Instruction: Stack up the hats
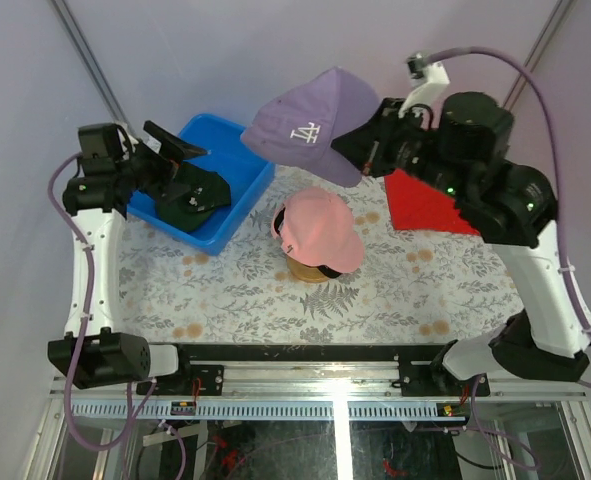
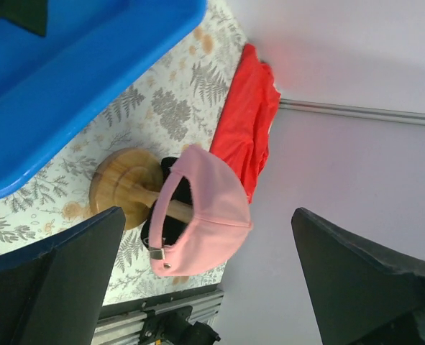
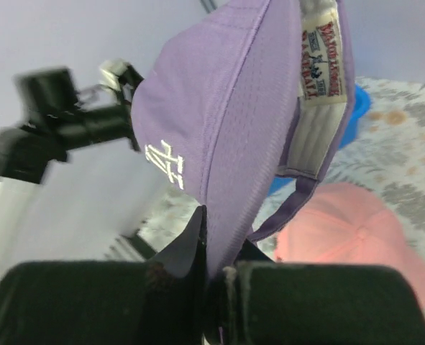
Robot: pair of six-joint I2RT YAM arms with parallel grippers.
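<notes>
Inside the lavender cap [image 3: 226, 108], right wrist view shows a label [image 3: 320, 50].

Caps: one lavender aloft, pink sitting over black at frame centre.
The lavender cap [image 1: 300, 120], with a white stitched emblem on its front, is hanging tilted in the upper centre of the top view, clear of the table, with the right gripper [image 1: 363, 150] pinching its edge; its inner label is showing in the right wrist view. The pink cap [image 1: 320, 228] is sitting crown-up at centre, covering a black cap [image 2: 170, 169] that is showing only as a dark sliver beneath.
</notes>
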